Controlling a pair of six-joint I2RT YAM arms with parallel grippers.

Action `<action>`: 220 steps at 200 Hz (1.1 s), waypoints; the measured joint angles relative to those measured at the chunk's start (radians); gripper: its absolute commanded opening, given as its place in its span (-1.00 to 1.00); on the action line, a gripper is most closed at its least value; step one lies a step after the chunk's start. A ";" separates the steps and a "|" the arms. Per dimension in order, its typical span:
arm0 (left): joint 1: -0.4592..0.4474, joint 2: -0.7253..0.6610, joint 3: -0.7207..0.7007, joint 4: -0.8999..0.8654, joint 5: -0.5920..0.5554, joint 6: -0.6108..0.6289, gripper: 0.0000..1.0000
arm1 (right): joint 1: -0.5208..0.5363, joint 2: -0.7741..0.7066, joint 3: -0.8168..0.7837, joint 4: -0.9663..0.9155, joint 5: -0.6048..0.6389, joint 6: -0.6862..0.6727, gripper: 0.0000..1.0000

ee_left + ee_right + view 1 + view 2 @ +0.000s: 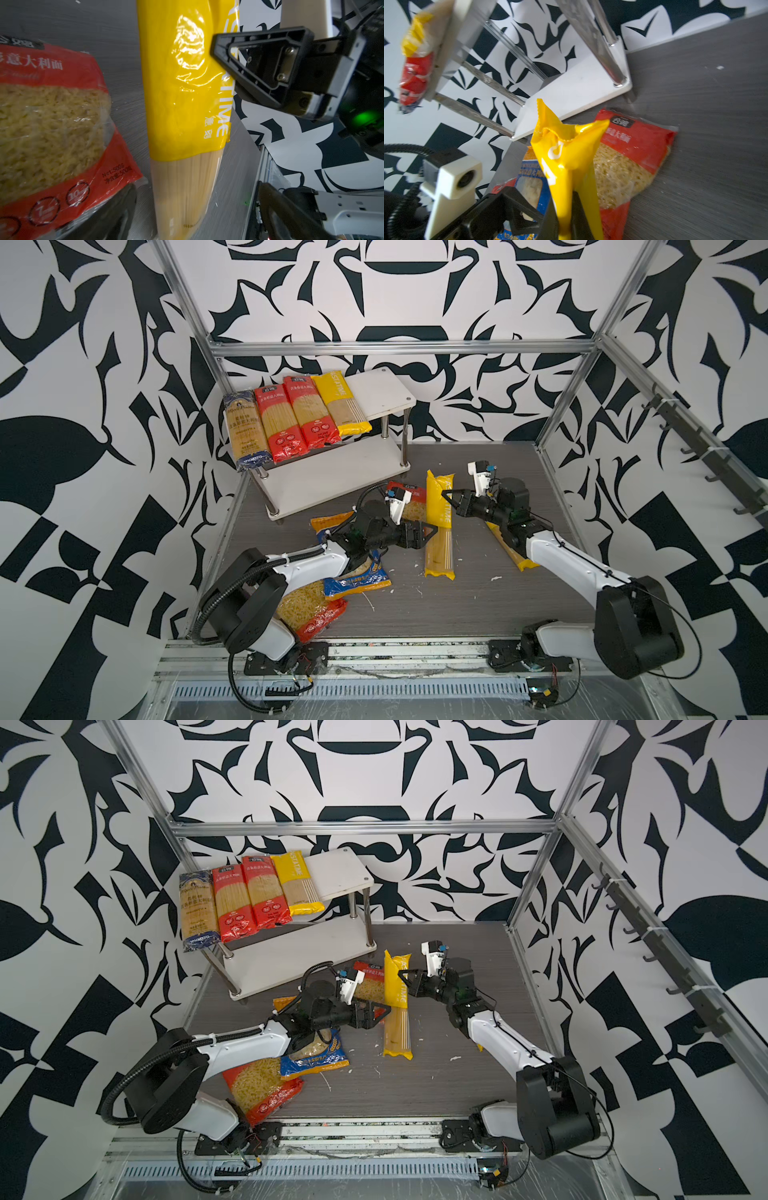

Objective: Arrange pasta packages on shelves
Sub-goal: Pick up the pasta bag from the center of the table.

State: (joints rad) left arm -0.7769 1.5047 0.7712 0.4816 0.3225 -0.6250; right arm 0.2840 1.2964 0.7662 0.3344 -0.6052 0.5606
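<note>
Four packs shelved, five left on the table (457, 614).
Side by side on the upper shelf (382, 393) lie the shelved spaghetti packs (297, 418): one blue, two red, one yellow. The lower shelf (332, 481) is bare. The right pincer (451, 497) is clamped on the top end of a yellow spaghetti pack (440, 556) mid-table. The left pincer (430, 531) stands wide at the pack's middle, gripping nothing. A second yellow pack (509, 549) and three short-pasta bags (357, 576) lie loose, so the job looks under half done.
</note>
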 measured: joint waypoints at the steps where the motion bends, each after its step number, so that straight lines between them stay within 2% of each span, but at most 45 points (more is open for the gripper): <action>1: 0.002 -0.001 0.000 0.000 0.002 0.003 0.93 | 0.001 -0.001 0.001 0.000 -0.002 0.001 -1.00; 47: 0.079 -0.008 0.027 -0.022 0.082 0.034 0.90 | 0.048 -0.020 0.101 -0.001 -0.061 0.037 -1.00; 86: 0.087 -0.014 0.067 -0.019 0.177 0.034 0.72 | 0.059 -0.020 0.155 0.010 -0.100 0.081 -1.00; 90: 0.087 -0.015 0.068 -0.016 0.184 0.036 0.63 | 0.059 -0.020 0.158 0.011 -0.103 0.085 -1.00; 130: 0.087 -0.023 0.093 -0.006 0.262 0.013 0.16 | 0.064 -0.019 0.175 0.030 -0.142 0.119 -1.00; 146: 0.087 -0.023 0.101 0.002 0.290 -0.011 -0.07 | 0.064 -0.019 0.180 0.032 -0.151 0.129 -0.85; 162: 0.087 -0.023 0.103 0.013 0.311 -0.026 -0.29 | 0.064 -0.019 0.181 0.040 -0.158 0.142 -0.59; 169: 0.087 -0.023 0.104 0.015 0.316 -0.033 -0.34 | 0.064 -0.019 0.181 0.045 -0.161 0.154 -0.46; 188: 0.087 -0.023 0.104 0.011 0.320 -0.048 -0.43 | 0.054 -0.019 0.191 0.051 -0.177 0.185 -0.25; 220: 0.087 -0.029 0.110 -0.008 0.324 -0.067 -0.60 | -0.005 -0.020 0.194 0.055 -0.219 0.236 -0.08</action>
State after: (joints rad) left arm -0.6903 1.4761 0.8814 0.4740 0.6464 -0.6922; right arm 0.2794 1.2762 0.9600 0.3897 -0.8242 0.7963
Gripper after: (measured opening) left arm 0.257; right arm 0.438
